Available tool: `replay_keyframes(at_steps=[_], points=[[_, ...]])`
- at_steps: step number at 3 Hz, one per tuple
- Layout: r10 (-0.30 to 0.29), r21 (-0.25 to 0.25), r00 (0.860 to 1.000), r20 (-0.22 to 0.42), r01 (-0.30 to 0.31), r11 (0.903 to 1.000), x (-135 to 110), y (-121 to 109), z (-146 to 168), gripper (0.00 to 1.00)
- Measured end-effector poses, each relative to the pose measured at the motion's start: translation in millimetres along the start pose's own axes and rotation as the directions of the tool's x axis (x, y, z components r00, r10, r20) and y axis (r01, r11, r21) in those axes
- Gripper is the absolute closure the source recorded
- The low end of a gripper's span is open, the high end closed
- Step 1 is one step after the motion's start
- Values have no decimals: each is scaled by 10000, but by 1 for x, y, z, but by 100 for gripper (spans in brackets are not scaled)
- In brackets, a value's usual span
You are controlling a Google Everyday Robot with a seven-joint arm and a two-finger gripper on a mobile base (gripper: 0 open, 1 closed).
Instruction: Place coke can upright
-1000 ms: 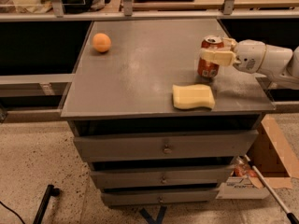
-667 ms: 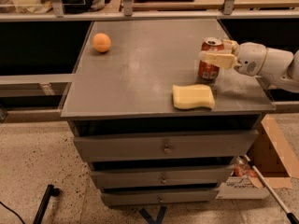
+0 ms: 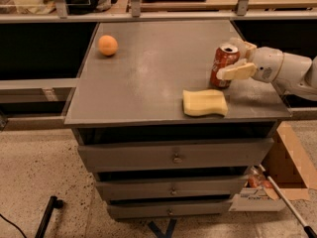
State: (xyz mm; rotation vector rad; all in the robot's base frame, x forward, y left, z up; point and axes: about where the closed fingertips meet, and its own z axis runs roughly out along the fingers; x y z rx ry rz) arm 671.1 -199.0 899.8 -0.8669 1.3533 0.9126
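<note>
The coke can is red with a silver top. It stands tilted to the right on the grey table near the right edge, just behind the yellow sponge. My gripper reaches in from the right on a white arm. Its fingers are spread on either side of the can: one finger crosses the can's lower front and the other sits behind its top. The can's base rests on the table.
An orange ball lies at the table's far left. Three drawers sit under the top. A cardboard box stands on the floor at the right. A shelf rail runs behind the table.
The near finger has dropped lower across the can's front, widening the gap between the fingers. The can now leans more to the right, with its base on the table.
</note>
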Motion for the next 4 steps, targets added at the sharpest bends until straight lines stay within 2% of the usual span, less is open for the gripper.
replay_keyframes(at_steps=[1,2,3,4], points=[[82,112,9990,-442,-77,9999,-1,3,-11,0],[231,186,9913,-1294,-209,9996,-8,9,-26,0],[633,483,9783,-1973,-548,9973,-15,15,-38,0],[694,495,9778,-1978,-608,9969,-15,15,-38,0]])
